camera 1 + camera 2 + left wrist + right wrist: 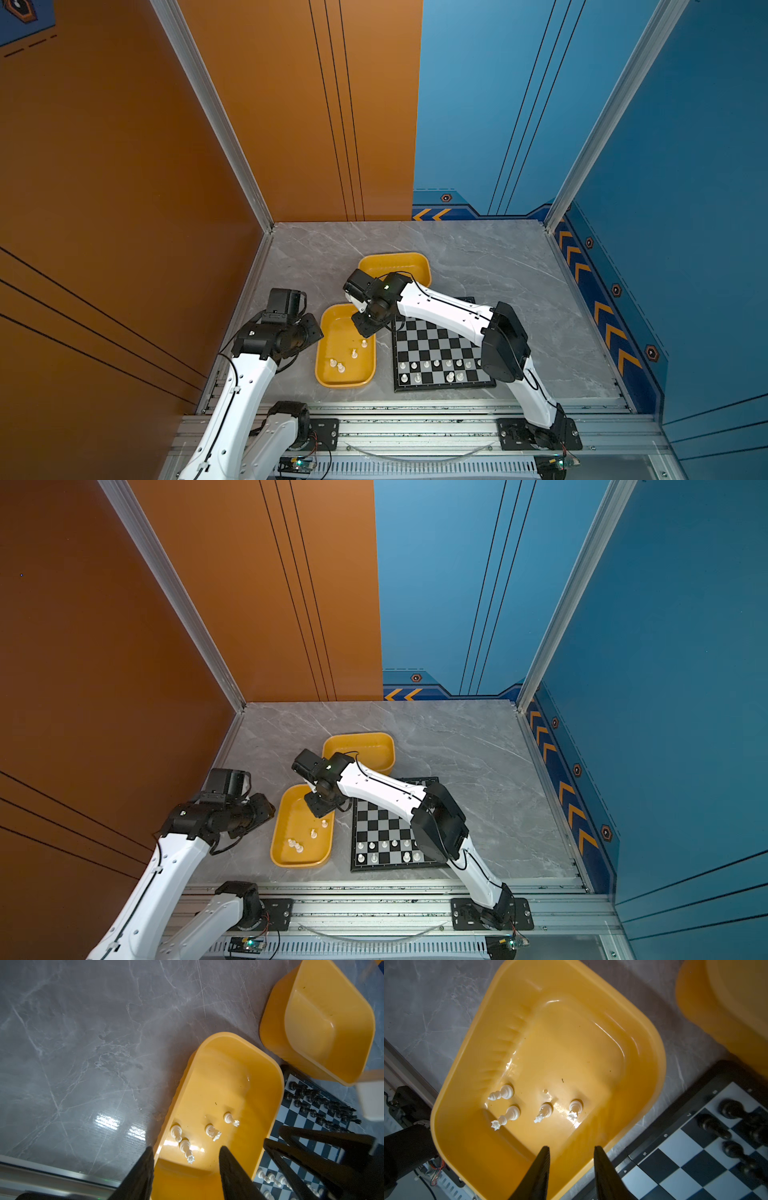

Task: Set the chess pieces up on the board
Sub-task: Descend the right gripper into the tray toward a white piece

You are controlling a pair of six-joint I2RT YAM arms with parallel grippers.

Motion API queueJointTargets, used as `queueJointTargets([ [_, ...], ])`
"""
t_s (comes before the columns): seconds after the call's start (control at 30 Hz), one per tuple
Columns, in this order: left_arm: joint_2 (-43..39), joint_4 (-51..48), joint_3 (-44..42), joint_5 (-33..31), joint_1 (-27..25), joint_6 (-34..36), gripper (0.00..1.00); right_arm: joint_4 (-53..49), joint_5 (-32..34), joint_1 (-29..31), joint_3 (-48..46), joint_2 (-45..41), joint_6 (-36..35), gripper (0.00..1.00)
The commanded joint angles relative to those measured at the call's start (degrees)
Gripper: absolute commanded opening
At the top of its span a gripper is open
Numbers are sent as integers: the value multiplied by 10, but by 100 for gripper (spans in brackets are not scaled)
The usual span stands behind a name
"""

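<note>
Four white chessmen stand upright in the near yellow tray, and fetching one of them looks to be the step in hand

Farthest left, the left gripper hangs over that tray's outer rim, its jaws apart with nothing between them. It is best kept where it is, so the two arms do not crowd one small tray.

Within the tray, two chessmen stand close together on the outer side. The other two stand singly toward the board, and the outermost of these is the easy pick, since it has room around it.

Above the tray's far end hovers the right gripper, jaws partly apart and empty. They seem wide enough for such a slim piece, and that piece lies nearly in line with the gap. I would come straight down with the piece centred, close on the stem below the crown, not on the flared base. Then lift clear above the tray wall before swinging across.

Beyond it, the second yellow tray shows nothing inside.

To the right lies the board, with white chessmen in its two near rows and black chessmen along the far side. The nearest row shows gaps, so set the piece down upright on one, mid-square, and open only once its base rests flat
</note>
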Motion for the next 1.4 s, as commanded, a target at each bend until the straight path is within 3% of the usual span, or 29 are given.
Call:
queueJointTargets([
  [0.0, -11, -22, -8, 18, 4, -14, 52, -6, -7, 4, 18, 13, -21, 37],
  [1.37, -17, -23, -4, 15, 7, -3, 53, -91, 5, 9, 92, 112, -53, 32],
])
